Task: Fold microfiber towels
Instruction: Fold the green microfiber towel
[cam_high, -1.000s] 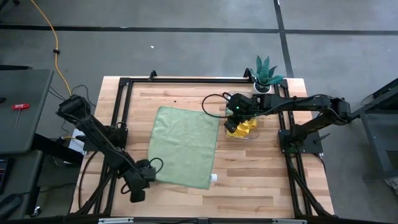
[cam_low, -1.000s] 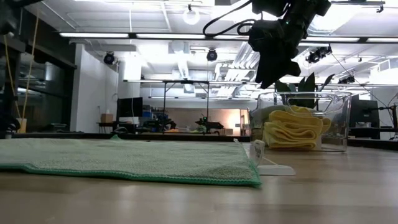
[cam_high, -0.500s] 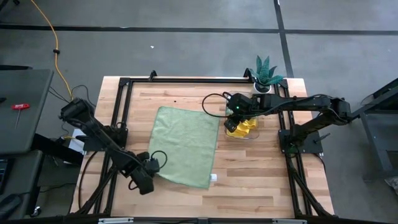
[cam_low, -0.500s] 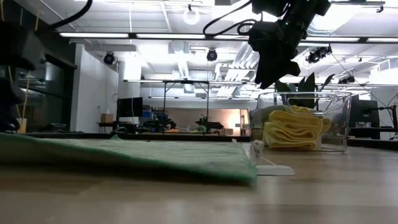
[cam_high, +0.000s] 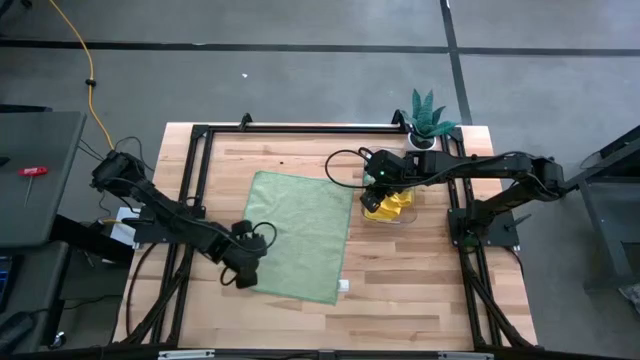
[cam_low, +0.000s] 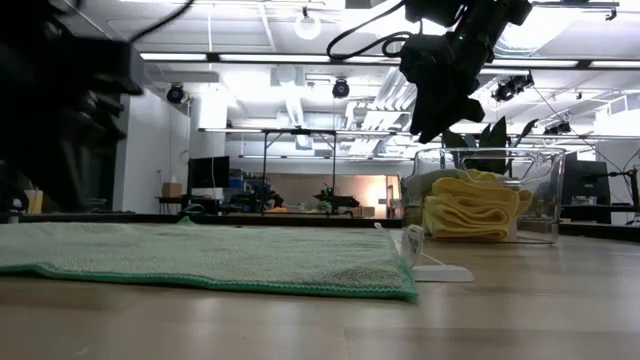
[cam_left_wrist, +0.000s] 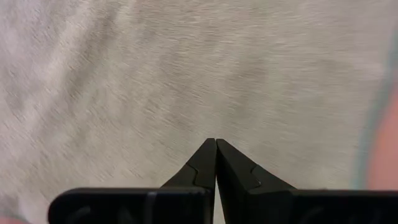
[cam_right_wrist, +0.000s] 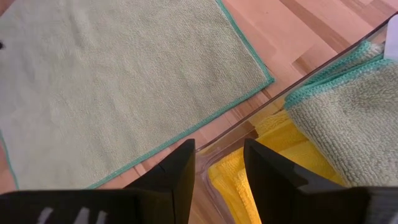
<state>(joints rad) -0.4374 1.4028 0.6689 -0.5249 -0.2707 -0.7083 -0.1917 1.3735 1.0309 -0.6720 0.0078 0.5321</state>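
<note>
1. Table (cam_high: 400, 300): a pale wooden top ringed by a black metal frame, seen from above with an arm at either side.
2. Green towel (cam_high: 297, 235): spread flat and unfolded at the middle of the table (its darker green hem shows in the low view (cam_low: 230, 262)).
3. Clear bin (cam_high: 390, 208): just beside the green towel's far right corner; it holds folded yellow towels (cam_low: 470, 215) and a folded green one (cam_right_wrist: 348, 118).
4. Left gripper (cam_high: 243, 272): over the green towel's near left corner, fingers (cam_left_wrist: 211, 168) pressed together with nothing between them.
5. Right gripper (cam_high: 372, 196): hanging above the bin's edge, fingers (cam_right_wrist: 177, 180) partly apart and empty.
6. Potted plant (cam_high: 428, 118): at the table's far right corner, behind the bin.
</note>
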